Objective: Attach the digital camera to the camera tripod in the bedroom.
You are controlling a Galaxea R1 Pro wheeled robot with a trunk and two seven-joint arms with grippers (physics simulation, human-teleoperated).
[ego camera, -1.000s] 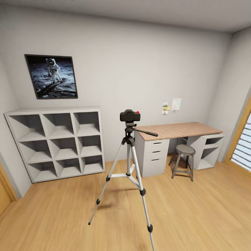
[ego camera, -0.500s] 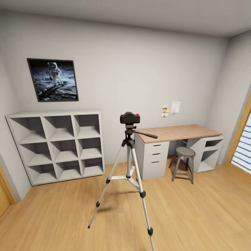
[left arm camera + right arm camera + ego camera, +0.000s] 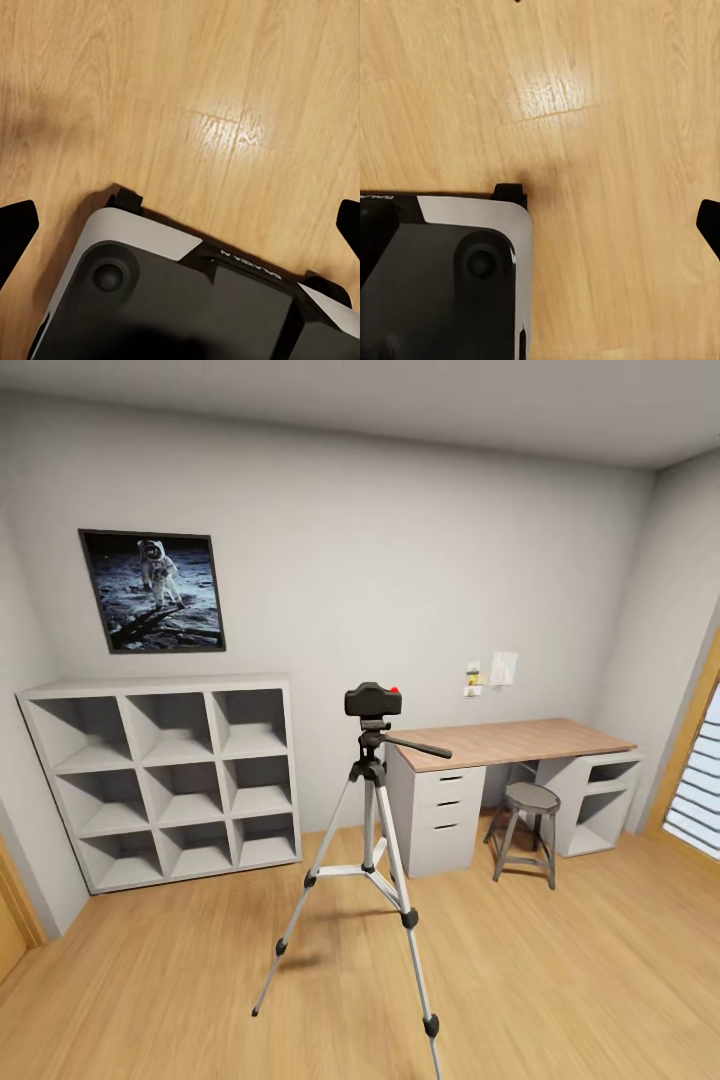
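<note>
Head view: digital camera [image 3: 373, 700] seated atop camera tripod [image 3: 369, 840]. Left end effector [image 3: 180, 225], right end effector [image 3: 540, 225] spread, empty. Risk: robot base [image 3: 187, 300] clipping tripod, toppling both.

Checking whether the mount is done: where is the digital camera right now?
In the head view the digital camera sits on top of the camera tripod, mid-room, left of the desk and right of the cube shelving.

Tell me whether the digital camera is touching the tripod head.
Touching. In the head view the digital camera sits directly on the black pan head of the camera tripod, with no gap between its underside and the mount.
</note>
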